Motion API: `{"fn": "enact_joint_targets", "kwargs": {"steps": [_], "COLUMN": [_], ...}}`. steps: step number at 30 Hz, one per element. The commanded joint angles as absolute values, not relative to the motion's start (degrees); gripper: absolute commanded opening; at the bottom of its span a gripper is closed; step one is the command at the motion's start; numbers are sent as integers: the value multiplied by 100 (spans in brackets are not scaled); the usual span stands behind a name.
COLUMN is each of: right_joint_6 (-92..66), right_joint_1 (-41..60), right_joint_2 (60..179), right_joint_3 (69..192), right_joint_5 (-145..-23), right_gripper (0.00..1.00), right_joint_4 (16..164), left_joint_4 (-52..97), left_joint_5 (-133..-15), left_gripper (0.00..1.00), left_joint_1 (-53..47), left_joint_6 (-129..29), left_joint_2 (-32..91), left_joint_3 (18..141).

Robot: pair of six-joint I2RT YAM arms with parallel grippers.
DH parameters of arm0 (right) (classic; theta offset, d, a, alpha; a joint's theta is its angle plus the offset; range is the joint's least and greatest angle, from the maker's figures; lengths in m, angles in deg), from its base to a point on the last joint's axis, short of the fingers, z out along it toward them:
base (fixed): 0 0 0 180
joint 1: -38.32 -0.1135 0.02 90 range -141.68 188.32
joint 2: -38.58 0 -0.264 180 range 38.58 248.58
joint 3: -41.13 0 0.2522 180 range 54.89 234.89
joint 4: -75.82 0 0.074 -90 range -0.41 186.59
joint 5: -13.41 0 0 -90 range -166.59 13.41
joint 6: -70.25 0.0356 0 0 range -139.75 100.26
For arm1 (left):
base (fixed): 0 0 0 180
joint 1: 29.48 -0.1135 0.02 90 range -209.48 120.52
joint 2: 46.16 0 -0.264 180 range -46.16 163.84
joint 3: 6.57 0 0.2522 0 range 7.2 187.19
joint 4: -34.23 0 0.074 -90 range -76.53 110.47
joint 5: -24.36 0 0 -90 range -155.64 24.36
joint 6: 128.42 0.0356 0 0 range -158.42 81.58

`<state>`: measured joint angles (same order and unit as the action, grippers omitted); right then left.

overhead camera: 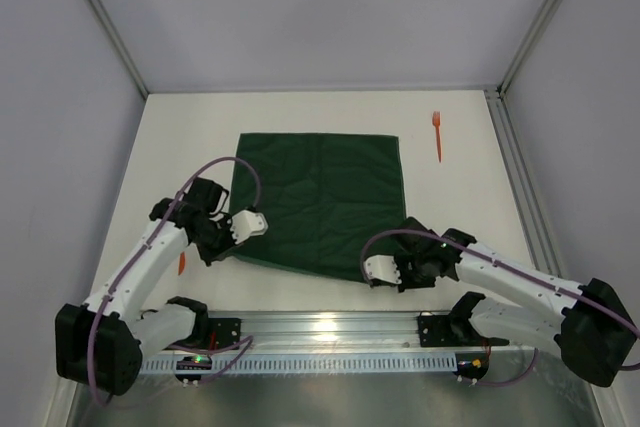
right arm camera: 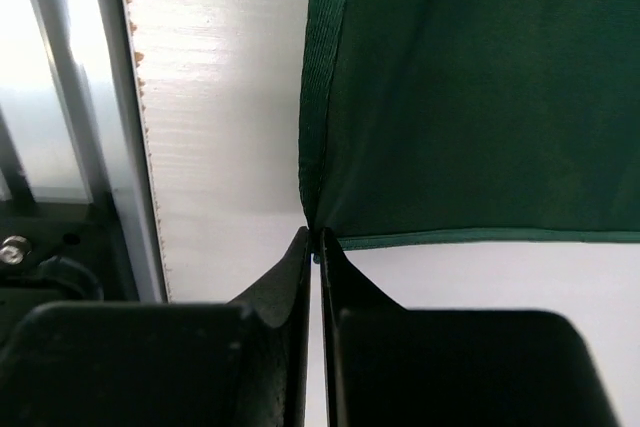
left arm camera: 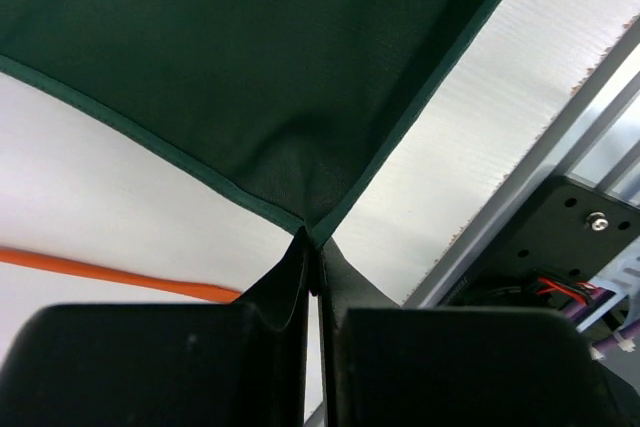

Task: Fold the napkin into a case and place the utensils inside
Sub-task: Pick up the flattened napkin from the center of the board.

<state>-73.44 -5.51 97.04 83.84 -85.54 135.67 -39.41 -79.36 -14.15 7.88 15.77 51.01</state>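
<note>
The dark green napkin (overhead camera: 318, 202) lies spread flat as a square on the white table; no case is in view. My left gripper (overhead camera: 255, 223) is shut on its near left corner, and the cloth (left arm camera: 250, 67) rises from the pinched tips (left arm camera: 313, 247). The near right corner (right arm camera: 480, 87) is pinched in my shut right gripper (overhead camera: 375, 269), whose tips (right arm camera: 314, 237) meet at the hem. One of the utensils, an orange fork (overhead camera: 437, 135), lies at the far right, apart from the cloth. A second orange utensil (overhead camera: 181, 263) (left arm camera: 100, 275) lies by my left arm, partly hidden.
A metal rail (overhead camera: 330, 332) runs along the near table edge between the arm bases. Grey walls and frame posts (overhead camera: 520, 47) close in the table on three sides. Purple cables loop over both arms.
</note>
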Motion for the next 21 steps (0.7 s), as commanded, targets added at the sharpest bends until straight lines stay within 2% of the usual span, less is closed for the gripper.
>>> {"fn": "enact_joint_targets", "kwargs": {"steps": [1,6,13,16,21], "right_joint_6": [-7292,-6950,-6116,-5861,-5631], "right_joint_1": [-589,-588,-414,210,1211], "right_joint_2": [9405,9018,9411,9955,10721], "right_joint_3": [9029,9804,10217,10445,10788], "right_joint_5": [-8695,-8784,-8231,-8203,-8212], "right_gripper": [4,4,4,4,4], "right_joint_4": [14432,14997,13575,12889,11702], "left_joint_4": [-4632,-5178,-4232,-3581,-2990], "left_joint_5": [-8173,-8243,-7471,-7066,-6750], "left_gripper": [0,0,0,0,0], "left_joint_1": [-1445,-1445,-1454,-1524,-1857], "left_joint_6": [632,343,-483,-651,-924], "left_joint_2": [1178,598,894,1333,2807], "left_joint_3": [5447,5790,6397,6643,7510]}}
